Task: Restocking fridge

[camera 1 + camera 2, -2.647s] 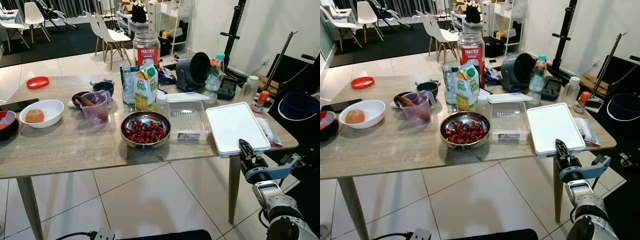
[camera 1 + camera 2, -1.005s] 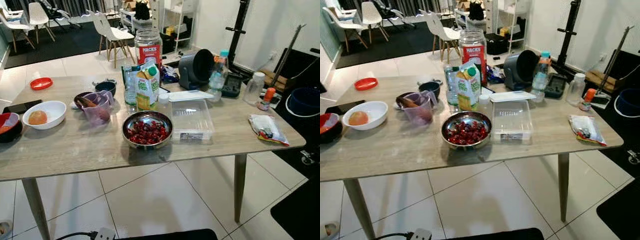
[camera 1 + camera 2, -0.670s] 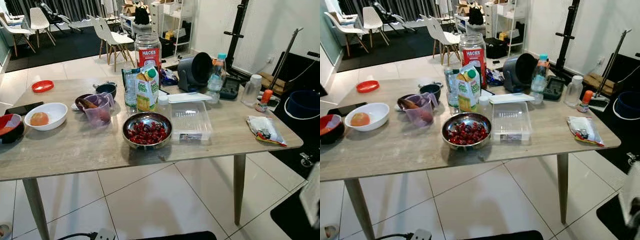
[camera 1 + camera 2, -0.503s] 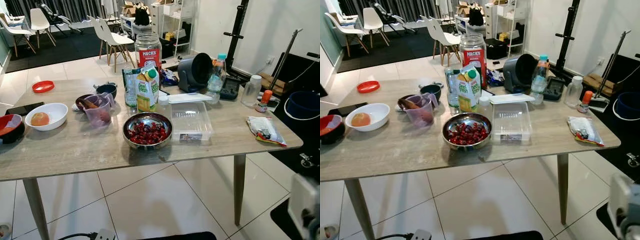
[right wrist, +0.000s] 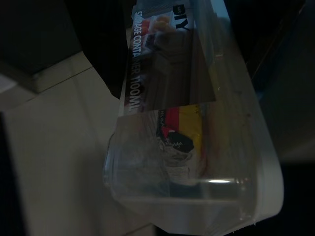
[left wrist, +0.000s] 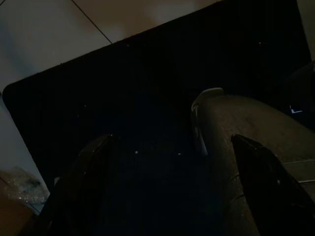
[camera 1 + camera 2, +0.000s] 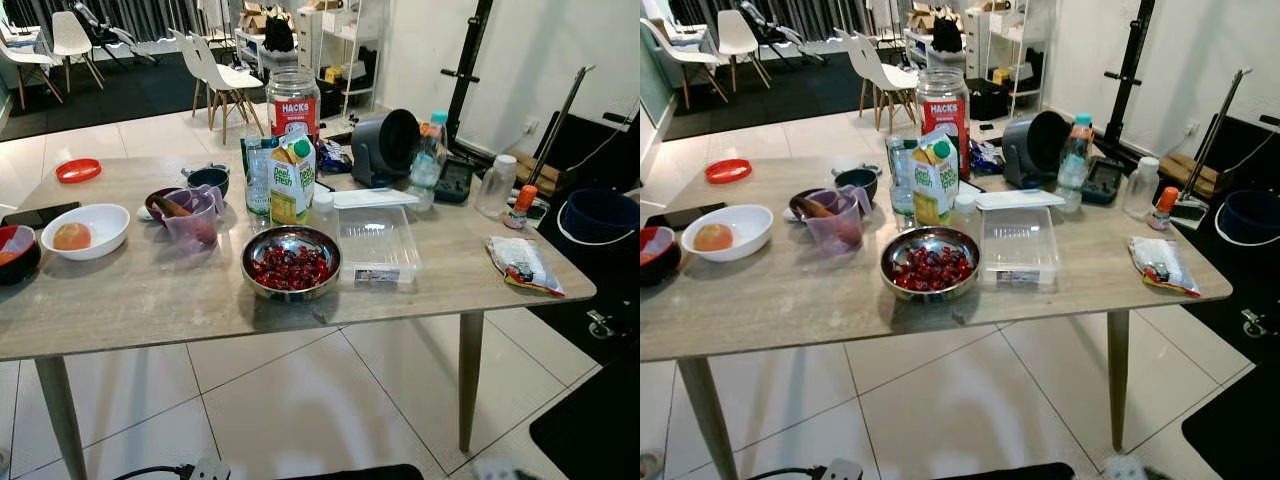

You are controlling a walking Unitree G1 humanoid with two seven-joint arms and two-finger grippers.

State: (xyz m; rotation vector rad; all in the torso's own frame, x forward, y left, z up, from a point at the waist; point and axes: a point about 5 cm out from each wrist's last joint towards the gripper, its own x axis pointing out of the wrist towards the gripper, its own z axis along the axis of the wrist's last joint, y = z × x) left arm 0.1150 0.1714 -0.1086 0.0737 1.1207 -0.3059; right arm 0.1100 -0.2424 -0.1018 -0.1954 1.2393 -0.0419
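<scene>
A clear plastic storage container (image 5: 197, 147) with a white lid and a printed label sits very close in the right wrist view, hanging over pale floor tiles. My right gripper is shut on it, with its fingers on either side of the box. My left gripper (image 6: 172, 191) hangs low in deep shade, its two black fingers (image 6: 91, 169) spread apart with nothing between them, over a dark mat. On the wooden table (image 7: 150, 300) stand a steel bowl of cherries (image 7: 291, 265), an open clear box (image 7: 376, 243) with its lid (image 7: 375, 197) behind it, and a juice carton (image 7: 292, 180).
Also on the table are a large Hacks jar (image 7: 294, 103), a water bottle (image 7: 427, 160), a purple jug (image 7: 191, 218), a white bowl with a fruit (image 7: 83, 229), a red bowl (image 7: 12, 250) and a snack packet (image 7: 523, 265). A blue bucket (image 7: 596, 215) stands at right, chairs behind.
The white-lidded container has left the table's right end, uncovering the snack packet. The pale blur at the lower right has dropped below the head views. The camera has shifted slightly.
</scene>
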